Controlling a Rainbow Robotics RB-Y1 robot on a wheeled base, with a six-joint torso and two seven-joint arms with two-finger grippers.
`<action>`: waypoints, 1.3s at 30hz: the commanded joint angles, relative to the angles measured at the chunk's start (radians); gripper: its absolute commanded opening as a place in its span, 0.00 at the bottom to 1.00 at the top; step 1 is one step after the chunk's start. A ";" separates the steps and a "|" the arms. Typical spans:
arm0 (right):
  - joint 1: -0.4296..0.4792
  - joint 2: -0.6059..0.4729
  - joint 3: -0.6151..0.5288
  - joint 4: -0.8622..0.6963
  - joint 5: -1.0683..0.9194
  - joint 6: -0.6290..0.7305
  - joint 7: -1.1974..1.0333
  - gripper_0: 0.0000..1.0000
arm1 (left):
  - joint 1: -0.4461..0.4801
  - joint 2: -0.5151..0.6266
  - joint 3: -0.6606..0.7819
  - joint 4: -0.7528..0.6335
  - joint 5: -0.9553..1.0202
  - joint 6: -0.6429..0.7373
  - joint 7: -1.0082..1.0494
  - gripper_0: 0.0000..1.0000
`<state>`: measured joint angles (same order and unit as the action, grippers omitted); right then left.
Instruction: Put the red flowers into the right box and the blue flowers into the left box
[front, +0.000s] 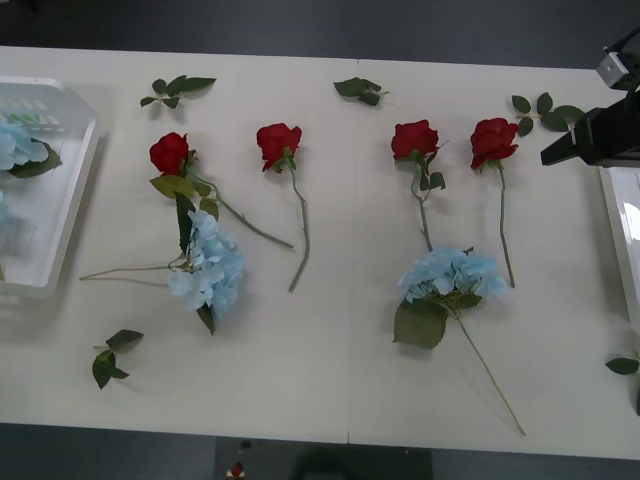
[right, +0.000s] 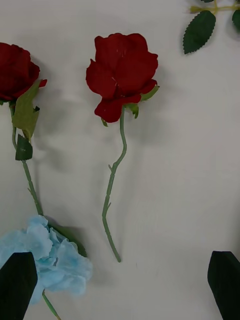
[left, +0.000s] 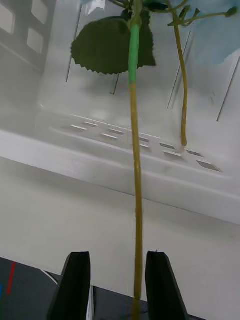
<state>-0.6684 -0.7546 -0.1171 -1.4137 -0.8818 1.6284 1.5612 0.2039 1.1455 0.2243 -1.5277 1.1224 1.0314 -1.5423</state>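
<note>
Left gripper (left: 117, 285) straddles a stem (left: 136, 190) — four red flowers (front: 281, 142) lie loose.

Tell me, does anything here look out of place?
One blue flower lies tangled against the leftmost red rose's leaves, and a stem hangs out over the left box's rim between the left gripper's open fingers.

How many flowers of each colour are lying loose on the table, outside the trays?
Red roses: 4
Blue hydrangeas: 2
Total: 6
</note>
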 joint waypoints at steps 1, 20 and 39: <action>-0.017 0.017 0.002 0.027 0.014 -0.055 -0.013 1.00 | 0.006 0.034 0.020 -0.008 -0.006 -0.024 -0.030 0.53; -0.030 0.018 0.270 0.200 0.055 -0.427 -0.043 1.00 | 0.002 0.034 0.141 -0.172 0.234 -0.085 -0.018 1.00; -0.059 0.139 0.329 0.354 0.139 -0.628 -0.052 1.00 | -0.086 0.011 0.093 -0.376 0.269 -0.086 -0.019 1.00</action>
<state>-0.6901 -0.6184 0.2206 -1.0566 -0.7557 1.0097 1.5592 0.1542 1.1455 0.3358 -1.8546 1.4332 0.9465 -1.5423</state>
